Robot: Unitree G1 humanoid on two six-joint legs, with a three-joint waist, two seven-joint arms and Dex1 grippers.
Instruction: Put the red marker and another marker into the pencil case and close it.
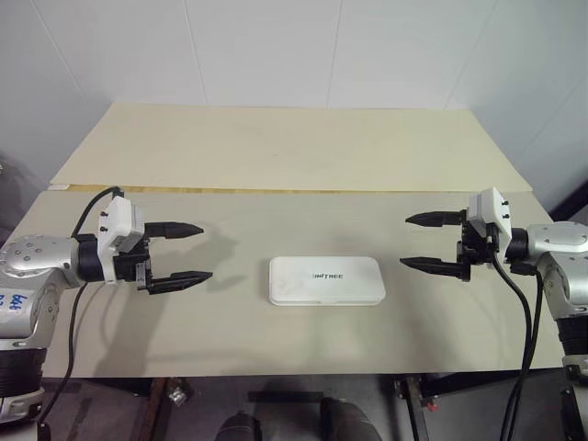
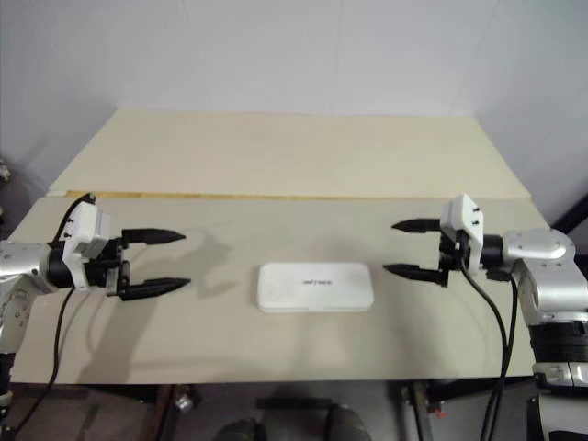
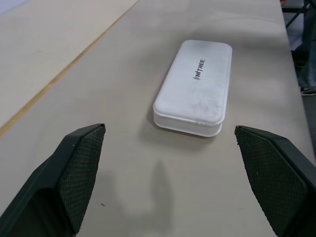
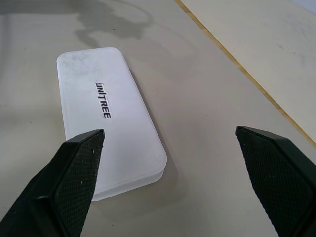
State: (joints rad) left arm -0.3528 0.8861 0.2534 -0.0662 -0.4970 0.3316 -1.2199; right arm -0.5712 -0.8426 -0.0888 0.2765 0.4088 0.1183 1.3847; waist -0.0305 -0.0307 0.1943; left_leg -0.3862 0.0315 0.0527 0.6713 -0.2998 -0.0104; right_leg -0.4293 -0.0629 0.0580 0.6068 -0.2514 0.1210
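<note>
Fingers of the left gripper [image 1: 179,253] are standing wide apart and holding nothing, hovering over the desk [image 1: 276,175] at about nine o'clock from the pencil case [image 1: 325,280]. Those of the right gripper [image 1: 432,243] are spread just as wide and empty, hanging at about three o'clock from the case. Both grippers are pointing inward toward it and staying well apart from it. Lying flat on the desk's front half, the white case is sitting shut, its dark lettering facing up.
</note>
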